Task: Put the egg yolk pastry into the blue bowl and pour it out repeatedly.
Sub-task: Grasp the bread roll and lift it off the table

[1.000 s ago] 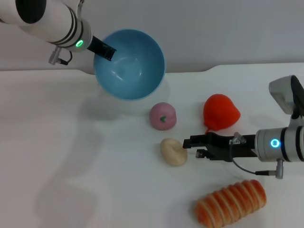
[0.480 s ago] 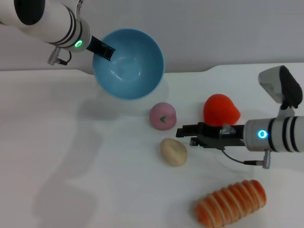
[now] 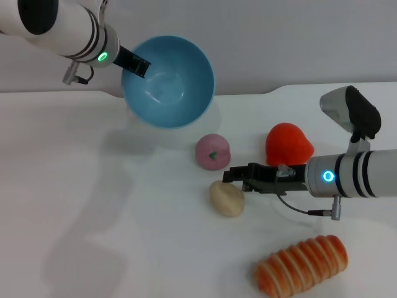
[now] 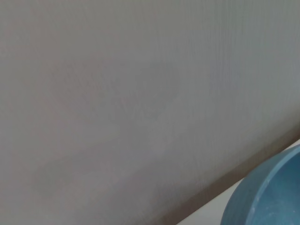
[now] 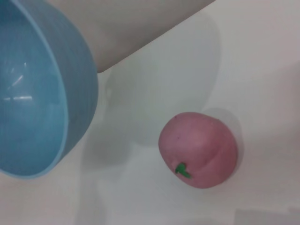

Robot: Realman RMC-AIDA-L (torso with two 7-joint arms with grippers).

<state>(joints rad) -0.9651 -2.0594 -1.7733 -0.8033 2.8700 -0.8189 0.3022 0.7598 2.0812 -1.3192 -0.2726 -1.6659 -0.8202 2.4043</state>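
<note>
**Right gripper closing in on the pastry**

Right gripper (image 3: 234, 177) low over the table (image 3: 93, 236), tips just above and beside the egg yolk pastry (image 3: 226, 198); finger spacing not readable from the head view, so cannot tell whether wide or narrow. Nothing held. Left gripper (image 3: 138, 67) clamped on the rim of the blue bowl (image 3: 169, 84), holding it lifted and tilted, mouth facing forward, empty.

Pastry resting on the table, just in front of the pink ball (image 3: 213, 151), well clear of the red fruit (image 3: 288, 146) and the ridged bread roll (image 3: 302, 264).

Probably light, with a matte crust likely to crumble under pressure. Best taken across the widest middle, from above, with gentle squeeze only. Round shape apt to roll if nudged sideways.
</note>
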